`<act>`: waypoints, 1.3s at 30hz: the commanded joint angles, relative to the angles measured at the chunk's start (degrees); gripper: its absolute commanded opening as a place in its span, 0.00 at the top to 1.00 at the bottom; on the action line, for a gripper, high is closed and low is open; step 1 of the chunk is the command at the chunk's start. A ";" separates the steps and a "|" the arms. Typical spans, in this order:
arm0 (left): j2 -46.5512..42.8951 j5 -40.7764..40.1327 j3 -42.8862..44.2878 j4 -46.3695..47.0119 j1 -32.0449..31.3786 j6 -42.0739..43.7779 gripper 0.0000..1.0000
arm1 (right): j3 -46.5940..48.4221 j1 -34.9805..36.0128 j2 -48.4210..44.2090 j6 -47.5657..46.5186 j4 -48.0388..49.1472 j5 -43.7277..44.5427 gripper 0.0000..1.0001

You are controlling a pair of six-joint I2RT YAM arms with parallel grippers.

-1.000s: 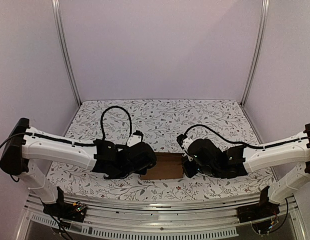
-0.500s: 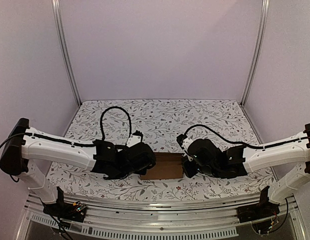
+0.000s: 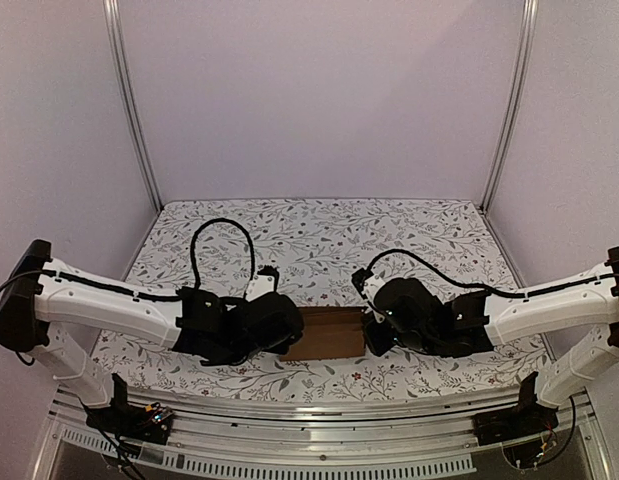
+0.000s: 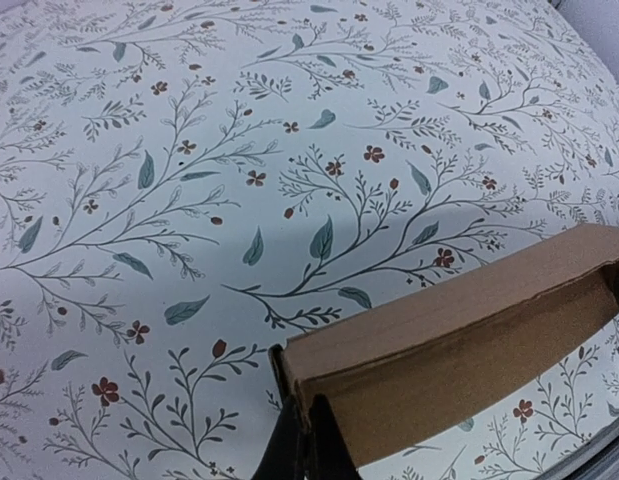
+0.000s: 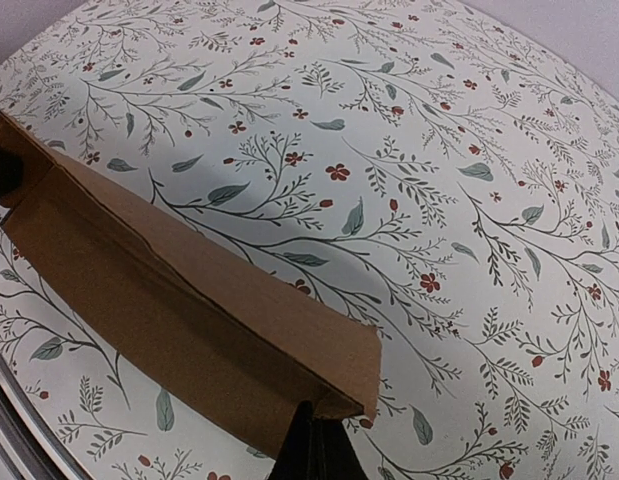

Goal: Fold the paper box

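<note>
- Paper box (image 3: pixel 329 335): plain brown cardboard, shallow, sits front-mid on floral table (image 3: pixel 319 235), betw. the 2 arms.
- Left gripper (image 4: pixel 307 430): jaws pinched tight on box's left end corner.
- Right gripper (image 5: pixel 314 435): jaws pinched tight on box's right end corner.

Matt brown corrugated cardboard paper box (image 3: pixel 329 335) on smooth, matt floral-print table cover (image 3: pixel 319 240)
</note>
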 commanded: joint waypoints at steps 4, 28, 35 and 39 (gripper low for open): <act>-0.41 5.73 -2.56 1.24 -2.16 -1.32 1.00 | 0.47 1.75 2.25 0.25 -0.78 -5.30 1.00; -1.76 3.87 -5.52 -0.26 -2.18 -5.81 1.00 | 1.17 2.14 1.77 1.94 -2.90 -2.77 1.00; -1.01 3.78 -5.96 -1.27 -2.16 -7.64 1.00 | 1.01 2.57 1.94 3.45 -3.03 -1.38 1.00; -0.09 4.48 -6.18 -1.17 -2.25 -8.01 1.00 | 0.70 2.97 2.05 4.10 -3.01 -0.50 1.00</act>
